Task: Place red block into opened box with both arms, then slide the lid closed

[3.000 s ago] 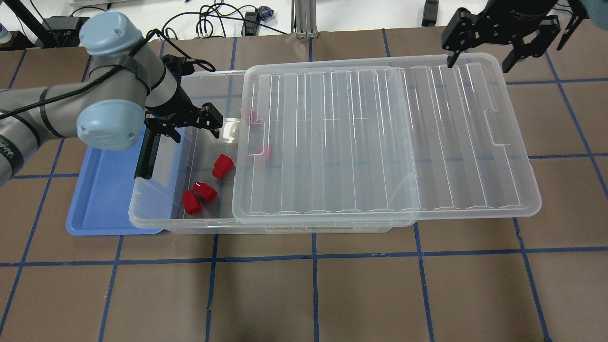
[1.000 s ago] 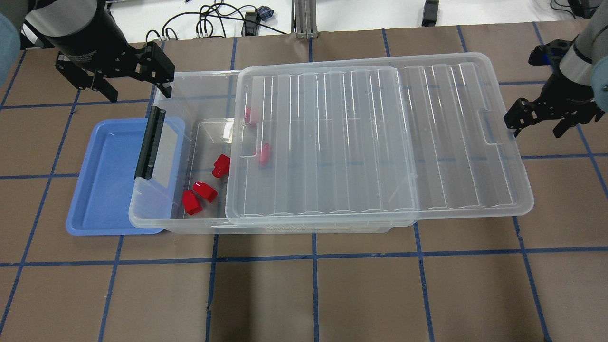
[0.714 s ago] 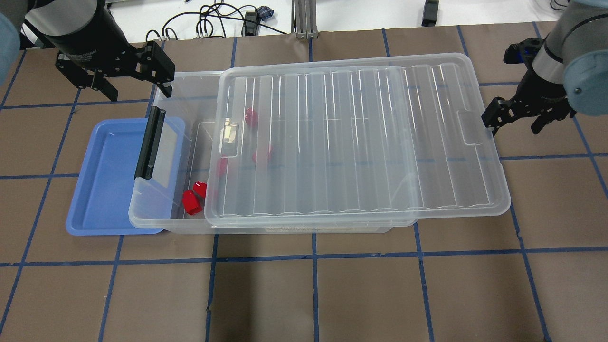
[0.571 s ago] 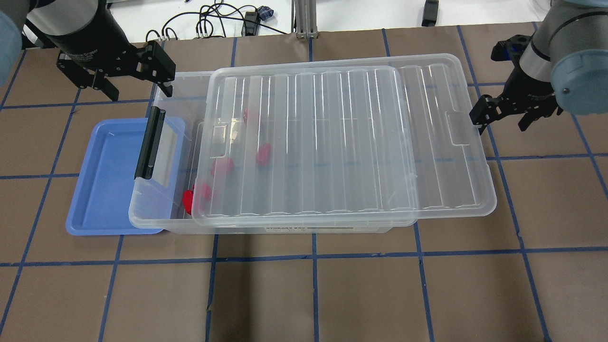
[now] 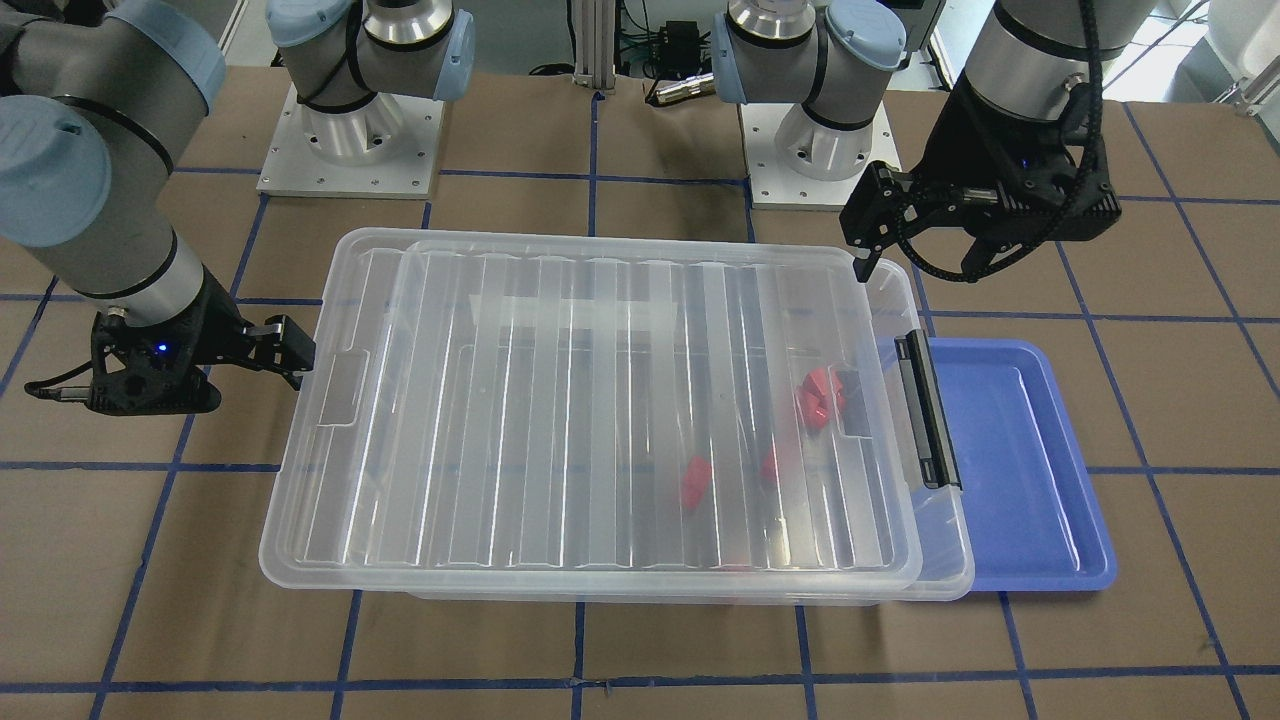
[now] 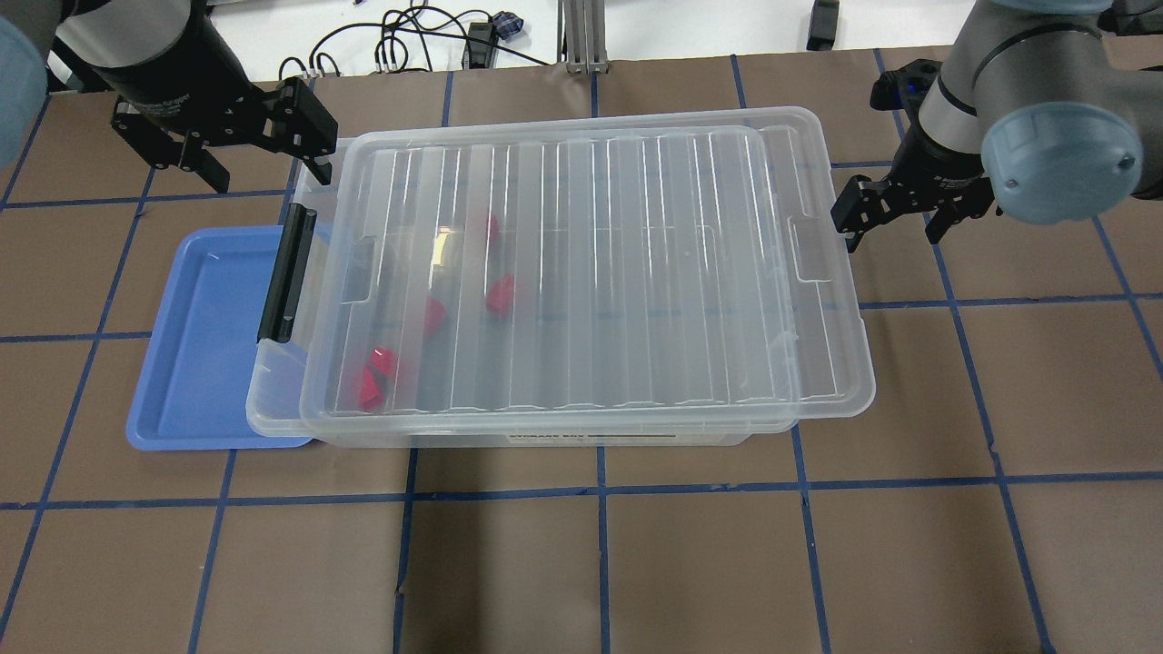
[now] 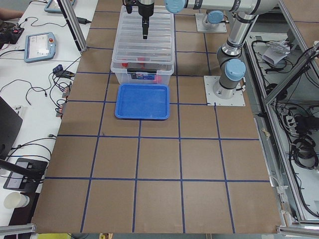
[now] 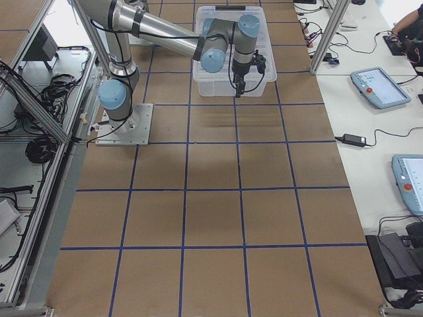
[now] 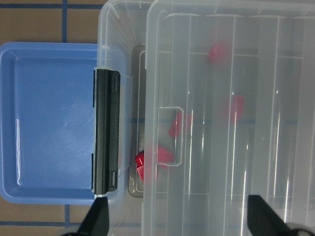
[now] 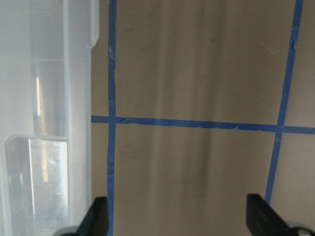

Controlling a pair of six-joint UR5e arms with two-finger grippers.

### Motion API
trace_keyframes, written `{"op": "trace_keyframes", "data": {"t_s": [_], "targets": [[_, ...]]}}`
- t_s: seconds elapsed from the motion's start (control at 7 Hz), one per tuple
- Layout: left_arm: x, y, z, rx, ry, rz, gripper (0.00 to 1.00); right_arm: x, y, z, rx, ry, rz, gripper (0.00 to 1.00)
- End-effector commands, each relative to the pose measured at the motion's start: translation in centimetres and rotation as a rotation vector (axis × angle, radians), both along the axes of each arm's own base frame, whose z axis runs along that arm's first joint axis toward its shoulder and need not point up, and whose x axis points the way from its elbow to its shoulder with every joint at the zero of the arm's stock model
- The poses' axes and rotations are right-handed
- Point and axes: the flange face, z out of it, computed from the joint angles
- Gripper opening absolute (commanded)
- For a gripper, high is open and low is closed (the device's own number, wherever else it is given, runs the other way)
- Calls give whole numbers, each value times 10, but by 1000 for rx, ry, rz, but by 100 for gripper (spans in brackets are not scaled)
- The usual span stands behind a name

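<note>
Brown-paper table (image 6: 636, 563), blue tape grid. All red blocks (image 6: 495, 295) sit inside the box (image 6: 545, 438), toward its handle end, seen through the lid (image 6: 636, 272). Lid not flush: it overhangs the box on the robot's right and leaves a strip open by the black clip handle (image 6: 286, 277).

Right gripper (image 6: 895, 227): jaws spread, empty, one finger against the lid's short edge. Left gripper (image 6: 263, 168): jaws spread, empty, above the box's far handle-end corner.

Step looks like the closing slide. Push low on the rim, straight along the long axis. Contact is roughly centred, but watch for yaw. Box overlaps the blue tray (image 6: 200, 345) and may creep.

Left wrist view shows the open strip with one block partly uncovered. Front-facing view shows the overhang best.
</note>
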Motion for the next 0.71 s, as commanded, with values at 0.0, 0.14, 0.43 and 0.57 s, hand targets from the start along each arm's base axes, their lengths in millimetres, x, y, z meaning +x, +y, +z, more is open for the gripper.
{"op": "trace_keyframes", "data": {"t_s": [0.0,0.14,0.43,0.57], "targets": [[0,0,0,0,0,1,100,7,-1,0,-2,1,4,100],[1,1,1,-1,-2,1,100,4,-7,17,-36,12,4,100],[0,2,1,-1,-2,-2,100,15,-3,97,-103,-8,12,100],[1,-1,-1,2,-5,0,100,32,17,137,-95,-19,-2,100]]}}
